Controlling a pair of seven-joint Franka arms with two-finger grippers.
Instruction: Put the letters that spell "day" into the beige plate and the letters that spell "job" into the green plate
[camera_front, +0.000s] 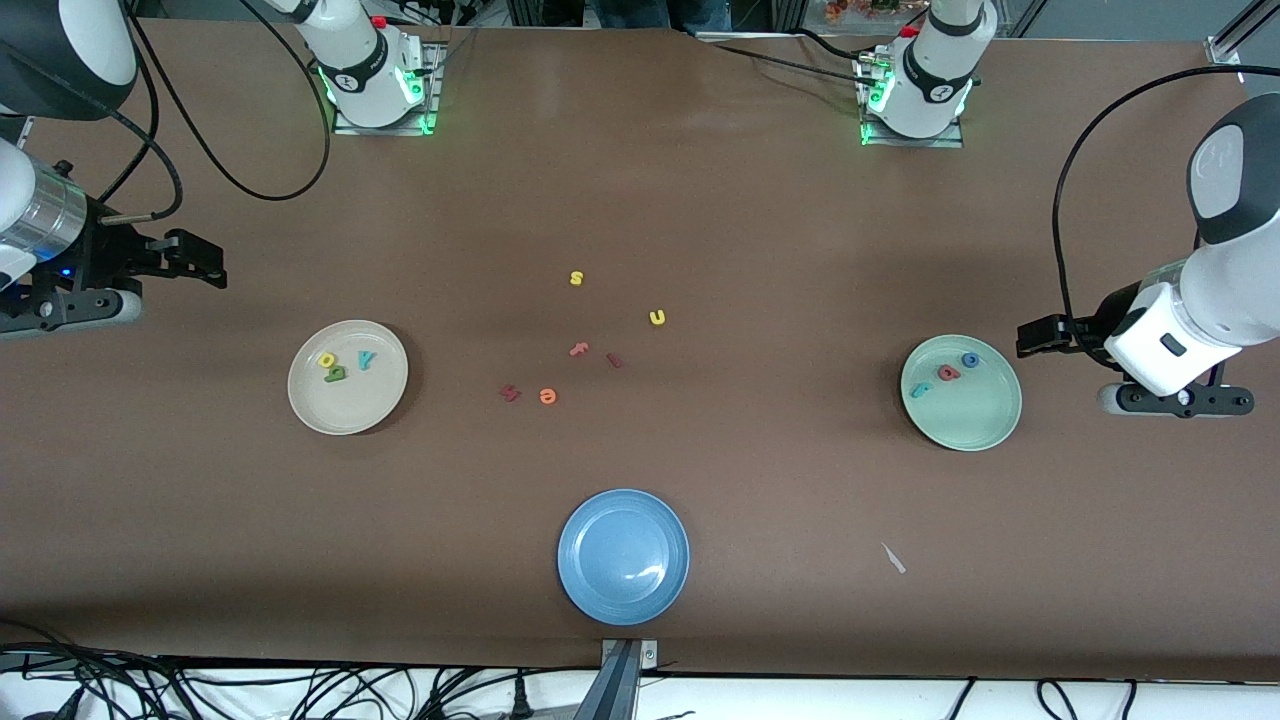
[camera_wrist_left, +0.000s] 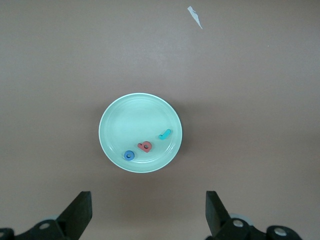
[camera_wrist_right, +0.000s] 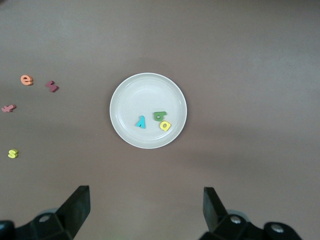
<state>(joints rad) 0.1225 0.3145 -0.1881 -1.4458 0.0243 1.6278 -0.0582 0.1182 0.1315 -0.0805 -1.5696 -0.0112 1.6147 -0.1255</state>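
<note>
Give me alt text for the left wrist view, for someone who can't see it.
A pale green plate on a brown table holds three small foam letters near one edge: a teal hook, a red-pink loop-and-stem letter and a blue ring. The left hand hangs open above the table beside the plate, holding nothing.

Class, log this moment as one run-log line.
beige plate: yellow, teal, green letters in | green plate: teal, pink, blue letters in | left claw: open, empty | right claw: open, empty
</note>
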